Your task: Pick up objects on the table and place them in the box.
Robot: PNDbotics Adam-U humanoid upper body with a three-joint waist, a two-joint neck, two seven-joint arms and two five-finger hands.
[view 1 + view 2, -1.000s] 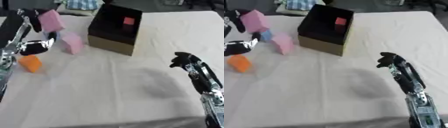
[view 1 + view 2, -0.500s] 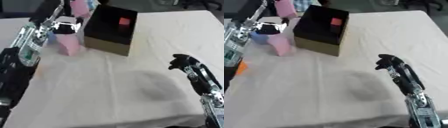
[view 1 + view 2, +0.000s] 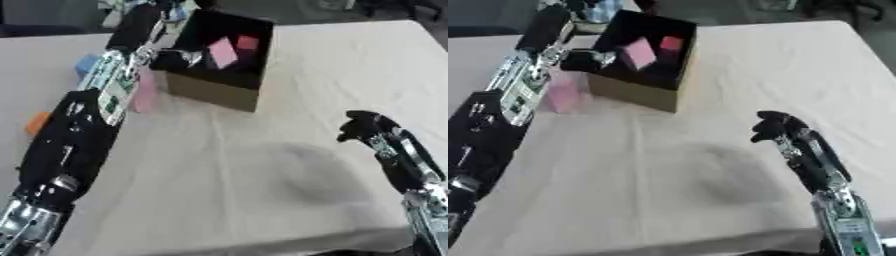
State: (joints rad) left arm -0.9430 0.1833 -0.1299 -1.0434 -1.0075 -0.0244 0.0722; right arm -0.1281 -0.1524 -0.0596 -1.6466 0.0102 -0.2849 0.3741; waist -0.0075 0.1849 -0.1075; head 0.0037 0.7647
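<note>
Cream cloth covered the surface (image 3: 289,75), which lay a little askew in my view. At the far side, just left of centre, stood the black box (image 3: 220,62) with its tan cardboard outer wall facing me, open at the top. My left arm ran up along the left side, and my left hand (image 3: 179,56) was at the box's near-left rim, fingers open and clear of the pink block (image 3: 221,52), which was tilted inside the box. Whether the block already touched the bottom I could not tell. Deeper in the box, toward the far side, lay a small red block (image 3: 248,42).

Outside the box, just beside its left wall, a second pink block (image 3: 144,91) stood on the cloth, partly hidden behind my left forearm. Farther left and toward the back sat a blue block (image 3: 86,63), and near the left edge, closer to me, an orange block (image 3: 38,122) showed past my arm.

My right hand (image 3: 773,128) hovered over bare cloth at the right, well apart from the box, its fingers curled in and holding nothing. A soft grey shadow (image 3: 311,170) lay on the cloth to its left, between the two arms.
</note>
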